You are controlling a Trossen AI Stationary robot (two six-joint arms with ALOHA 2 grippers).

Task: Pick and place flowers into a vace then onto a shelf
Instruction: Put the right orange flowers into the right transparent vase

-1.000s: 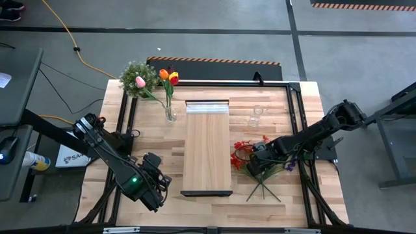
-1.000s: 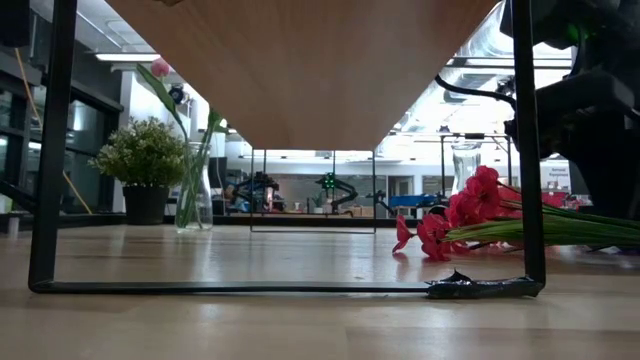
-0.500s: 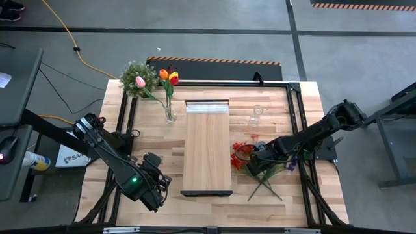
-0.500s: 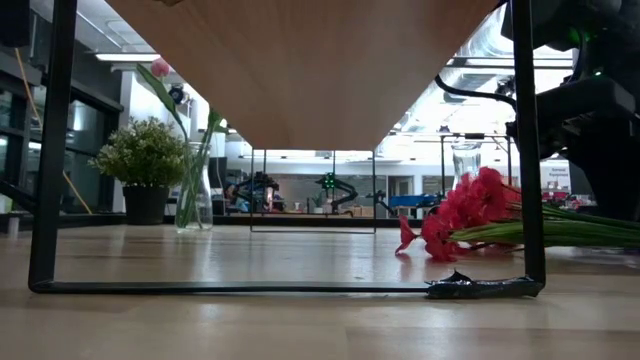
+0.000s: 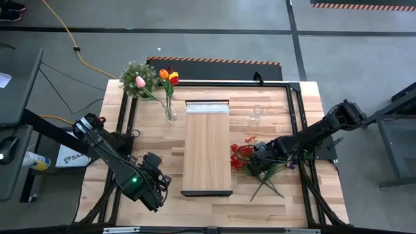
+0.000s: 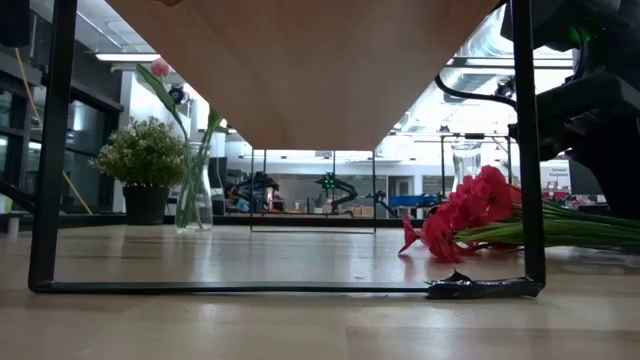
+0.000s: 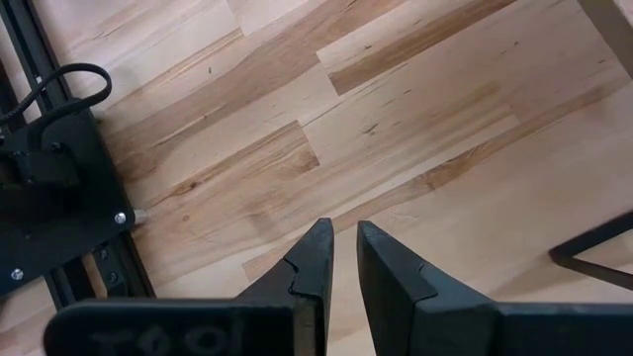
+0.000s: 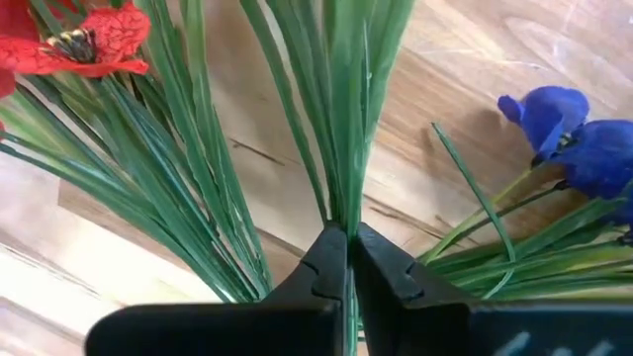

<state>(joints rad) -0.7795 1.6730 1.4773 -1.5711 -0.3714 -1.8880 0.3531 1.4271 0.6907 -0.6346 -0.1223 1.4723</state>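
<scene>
Presently right pincer (image 8: 344, 259) is clamped on red spray (image 5: 242, 156) stems, low on surface (image 5: 156, 136) beside shelf (image 5: 208, 146). Advise a straight, slow lift (thin stems may slip). Left pincer (image 7: 341, 259) idles, nearly closed, empty.

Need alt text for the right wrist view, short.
The right gripper has its jaws shut on thin green stems of the red spray, lying on the wooden table. Blue-purple blossoms lie beside the stems.
</scene>
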